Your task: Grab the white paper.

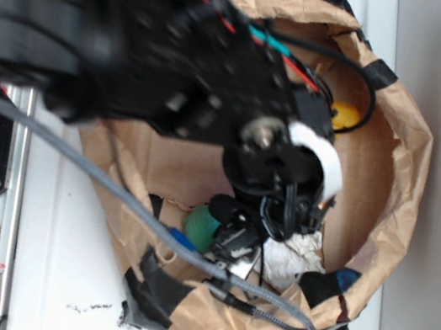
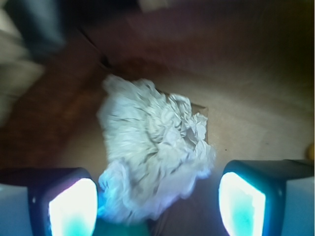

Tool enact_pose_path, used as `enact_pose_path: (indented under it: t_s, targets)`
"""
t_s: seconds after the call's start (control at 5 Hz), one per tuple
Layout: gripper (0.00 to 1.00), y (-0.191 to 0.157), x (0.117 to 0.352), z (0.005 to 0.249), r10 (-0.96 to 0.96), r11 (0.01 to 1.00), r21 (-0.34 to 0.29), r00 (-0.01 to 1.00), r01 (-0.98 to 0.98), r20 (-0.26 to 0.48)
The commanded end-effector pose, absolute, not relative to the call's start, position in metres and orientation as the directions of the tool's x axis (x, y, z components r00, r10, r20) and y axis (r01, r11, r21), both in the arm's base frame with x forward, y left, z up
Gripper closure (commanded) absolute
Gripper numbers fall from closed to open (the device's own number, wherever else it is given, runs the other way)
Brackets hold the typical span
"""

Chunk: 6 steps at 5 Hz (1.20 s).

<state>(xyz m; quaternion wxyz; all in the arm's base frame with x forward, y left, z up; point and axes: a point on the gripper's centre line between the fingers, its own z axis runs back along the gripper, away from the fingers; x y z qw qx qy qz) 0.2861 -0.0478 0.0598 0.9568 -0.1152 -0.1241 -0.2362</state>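
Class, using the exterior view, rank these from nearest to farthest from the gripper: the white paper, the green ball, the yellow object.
From the gripper:
1. White paper, right beside the fingers, low in the brown paper bag.
2. Green ball, nearby on the image-left side.
3. Yellow object, farthest, up by the bag's upper wall.

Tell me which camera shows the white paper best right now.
The wrist view: the white paper sits mid-frame, creases visible, between the open gripper fingers. The exterior view shows only a small patch behind the arm, inside the brown paper bag.
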Motion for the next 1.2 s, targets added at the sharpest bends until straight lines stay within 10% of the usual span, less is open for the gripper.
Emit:
enact_pose_path:
  t_s: [0.0, 0.6, 1.0]
  targets:
    - [1.00, -0.058, 0.301, 0.060, -0.372, 0.881, -0.178, 0.874, 0.439, 0.313]
    - [1.00, -0.003, 0.291, 0.139, -0.135, 0.978, -0.090, 0.902, 0.187, 0.411]
    - [1.00, 0.012, 0.264, 0.166, 0.219, 0.975, -0.016, 0.957, -0.220, 0.188]
